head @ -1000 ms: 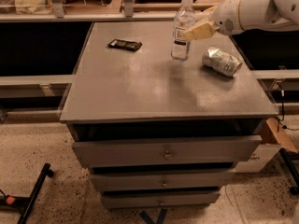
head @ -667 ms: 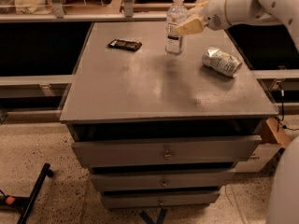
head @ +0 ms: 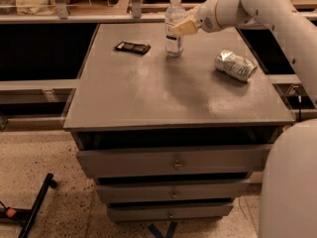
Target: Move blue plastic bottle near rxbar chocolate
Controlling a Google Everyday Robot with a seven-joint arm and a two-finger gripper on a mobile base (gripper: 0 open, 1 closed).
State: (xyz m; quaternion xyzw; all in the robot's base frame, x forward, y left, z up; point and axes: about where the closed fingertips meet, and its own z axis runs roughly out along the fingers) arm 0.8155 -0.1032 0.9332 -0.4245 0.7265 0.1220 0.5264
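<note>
The gripper (head: pixel 179 29) is at the far side of the grey table (head: pixel 163 95), reaching in from the right at the end of the white arm (head: pixel 277 11), and its pale fingers (head: pixel 185 27) are closed around the middle of the blue plastic bottle (head: pixel 172 39). The bottle stands upright, white cap on top, its base at the tabletop near the far edge and about midway across; whether the base touches the surface or sits just above it cannot be told. The rxbar chocolate (head: pixel 132 47) lies flat to the left of the bottle, near it but apart, at much the same depth. A silver-green can (head: pixel 236 65) lies on its side to the right, closer to the near edge than the bottle and well apart from it. Below the tabletop are three drawers (head: pixel 173 162) stacked one under another.
</note>
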